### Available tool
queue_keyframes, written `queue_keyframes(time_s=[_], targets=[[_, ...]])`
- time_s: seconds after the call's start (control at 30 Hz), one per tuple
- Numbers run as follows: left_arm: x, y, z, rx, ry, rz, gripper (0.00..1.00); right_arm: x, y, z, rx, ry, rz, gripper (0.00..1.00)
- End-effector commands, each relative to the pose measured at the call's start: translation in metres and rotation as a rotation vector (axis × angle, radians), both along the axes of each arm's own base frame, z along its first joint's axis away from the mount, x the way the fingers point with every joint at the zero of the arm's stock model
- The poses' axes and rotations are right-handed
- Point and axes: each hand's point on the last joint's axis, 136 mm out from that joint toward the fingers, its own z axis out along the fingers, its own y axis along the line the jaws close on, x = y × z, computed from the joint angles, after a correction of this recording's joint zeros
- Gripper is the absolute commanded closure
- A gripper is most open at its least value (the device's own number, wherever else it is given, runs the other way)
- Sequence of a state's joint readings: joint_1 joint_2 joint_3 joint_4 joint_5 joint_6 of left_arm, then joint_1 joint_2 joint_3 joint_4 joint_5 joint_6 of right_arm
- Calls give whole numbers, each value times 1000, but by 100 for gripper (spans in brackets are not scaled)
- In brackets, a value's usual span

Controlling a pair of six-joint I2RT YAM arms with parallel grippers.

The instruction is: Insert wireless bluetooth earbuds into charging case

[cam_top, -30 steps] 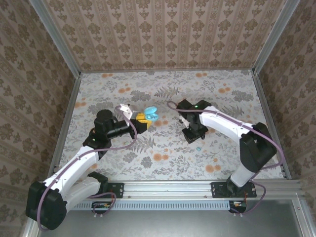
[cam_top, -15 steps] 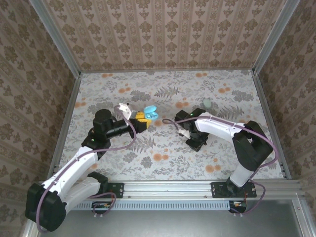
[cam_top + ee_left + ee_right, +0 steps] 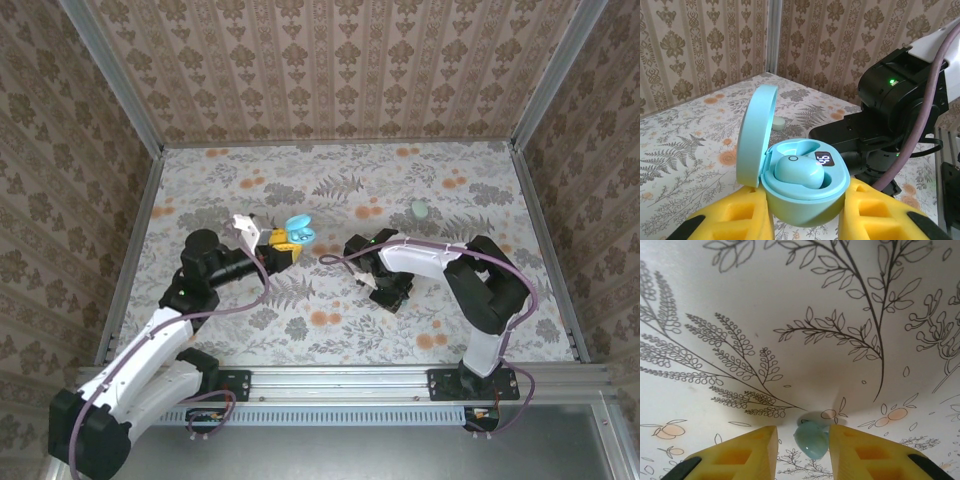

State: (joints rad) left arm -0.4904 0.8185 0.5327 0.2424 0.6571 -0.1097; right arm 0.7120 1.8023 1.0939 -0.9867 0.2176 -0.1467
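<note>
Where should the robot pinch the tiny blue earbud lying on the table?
Pinch the earbud across its rounded sides, coming straight down from above: it lies low on the table, and the right gripper straddles it, one finger each side.

Floral tabletop (image 3: 330,190), patterned wallpaper walls (image 3: 340,70), small pale-green object (image 3: 419,208)

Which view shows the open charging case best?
Left wrist: the case is close up, gripped by the left end effector, lid up, one earbud seated. Top external shows it as a small blue shape. The right wrist camera faces the table and the other earbud.
</note>
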Motion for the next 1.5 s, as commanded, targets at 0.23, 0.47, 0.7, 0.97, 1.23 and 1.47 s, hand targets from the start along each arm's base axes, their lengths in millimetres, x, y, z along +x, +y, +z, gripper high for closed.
queue_keyframes(time_s=[0.23,0.47,0.7,0.97,1.23,1.47], targets=[[-3,1,0,1,3,2,89,-1,-14,-8,-90,0,21,68],[-3,1,-1,5,1,1,89,0,-17,-13,-120,10,21,72],[-3,1,-1,8,2,1,89,5,-19,-8,-129,-19,-12,83],[-3,1,0,7,2,1,89,19,-18,9,-70,-70,-131,86],[0,-1,-1,13,5,1,89,45,20,14,108,-73,-386,86],[0,-2,-4,19,9,-2,89,59,44,-7,160,-9,-641,84]])
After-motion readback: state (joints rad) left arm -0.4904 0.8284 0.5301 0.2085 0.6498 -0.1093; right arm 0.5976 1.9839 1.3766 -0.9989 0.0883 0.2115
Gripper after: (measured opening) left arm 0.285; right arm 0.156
